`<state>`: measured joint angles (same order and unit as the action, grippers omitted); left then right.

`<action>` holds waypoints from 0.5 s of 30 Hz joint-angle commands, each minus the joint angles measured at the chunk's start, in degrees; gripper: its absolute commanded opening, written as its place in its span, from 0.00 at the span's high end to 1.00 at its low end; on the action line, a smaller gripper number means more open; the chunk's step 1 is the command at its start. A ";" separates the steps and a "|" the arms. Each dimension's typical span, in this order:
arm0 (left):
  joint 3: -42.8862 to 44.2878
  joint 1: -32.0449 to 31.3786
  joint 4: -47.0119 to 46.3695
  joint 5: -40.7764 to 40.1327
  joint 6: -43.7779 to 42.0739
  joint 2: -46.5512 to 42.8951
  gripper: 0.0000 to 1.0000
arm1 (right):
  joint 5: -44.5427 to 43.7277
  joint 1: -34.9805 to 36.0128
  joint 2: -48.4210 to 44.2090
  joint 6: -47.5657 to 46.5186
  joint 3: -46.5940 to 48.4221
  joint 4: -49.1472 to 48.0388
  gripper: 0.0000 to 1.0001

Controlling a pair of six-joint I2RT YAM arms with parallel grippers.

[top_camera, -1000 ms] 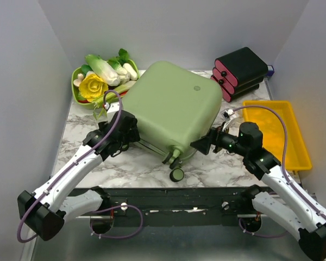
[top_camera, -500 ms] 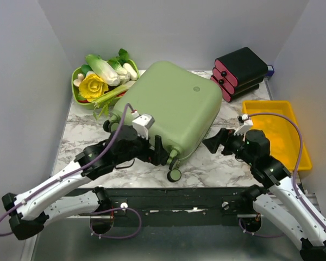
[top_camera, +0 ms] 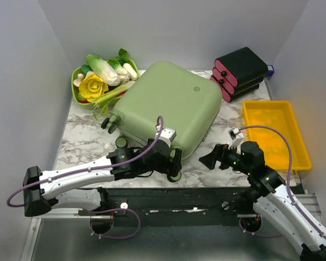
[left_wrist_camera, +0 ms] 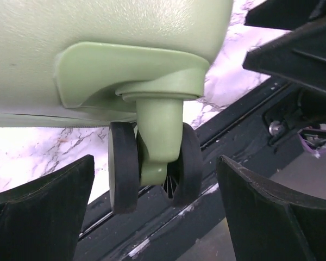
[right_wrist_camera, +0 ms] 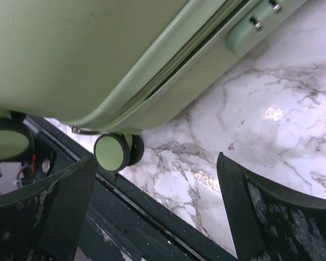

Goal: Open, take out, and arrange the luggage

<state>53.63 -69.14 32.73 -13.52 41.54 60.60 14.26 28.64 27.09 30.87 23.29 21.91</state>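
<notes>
The luggage point(top_camera: 168, 106) is a pale sage-green hard-shell suitcase lying flat and closed in the middle of the marble table, one corner pointing at the near edge. My left gripper point(top_camera: 173, 162) is at that near corner. In the left wrist view it point(left_wrist_camera: 155, 166) stands open, with the twin black-and-green wheel point(left_wrist_camera: 125, 168) between its fingers and untouched. My right gripper point(top_camera: 206, 161) hovers open just right of the same corner. The right wrist view shows the suitcase shell point(right_wrist_camera: 98, 54), its zip seam, a lock point(right_wrist_camera: 250, 30) and a wheel point(right_wrist_camera: 113, 152) above the open fingers point(right_wrist_camera: 54, 206).
A green bowl of vegetables point(top_camera: 103, 76) stands at the back left, touching the suitcase. Stacked black boxes with pink-red ends point(top_camera: 240, 70) sit at the back right. A shallow yellow tray point(top_camera: 271, 133) lies right of the suitcase. The black front rail point(top_camera: 179, 197) runs just below the near wheel.
My left arm has swung from the suitcase's left side round to its near corner wheel. My right arm has drawn back and down toward the near edge. Both grippers stay open.
</notes>
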 commanded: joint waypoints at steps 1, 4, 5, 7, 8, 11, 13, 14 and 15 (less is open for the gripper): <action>2.35 -1.78 1.55 -8.19 4.69 4.87 0.01 | 3.40 2.29 -0.37 -0.03 -2.19 -4.32 0.00; 3.41 -1.96 0.14 -7.93 4.69 7.15 0.07 | 4.72 4.31 -0.29 0.77 -4.30 -7.66 0.01; 3.76 -1.87 0.23 -7.93 4.69 7.69 0.24 | 4.37 5.19 -0.11 0.77 -5.09 -8.28 0.02; 4.38 -1.96 1.19 -8.01 4.95 8.22 0.45 | 1.40 9.05 0.50 1.38 -5.71 -9.86 0.03; 4.29 -2.13 1.37 -8.01 4.96 8.22 0.61 | -0.10 10.80 1.03 1.64 -6.06 -10.83 0.03; 4.38 -2.13 2.34 -8.28 5.66 8.22 1.00 | -10.71 20.02 1.38 3.49 -6.77 -13.56 0.04; 4.73 -2.22 2.43 -8.19 5.92 8.22 1.00 | -20.35 27.67 2.44 4.81 -7.03 -16.27 0.05; 4.99 -2.31 2.60 -8.28 6.18 8.22 1.00 | -23.20 29.96 3.05 4.90 -7.03 -17.33 0.05; 5.52 -2.22 2.86 -8.37 6.79 8.31 1.00 | -25.66 33.89 5.67 5.86 -6.94 -18.21 0.07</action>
<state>56.55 -71.33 33.67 -19.33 45.95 69.01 4.95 53.21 29.21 33.87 16.75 10.92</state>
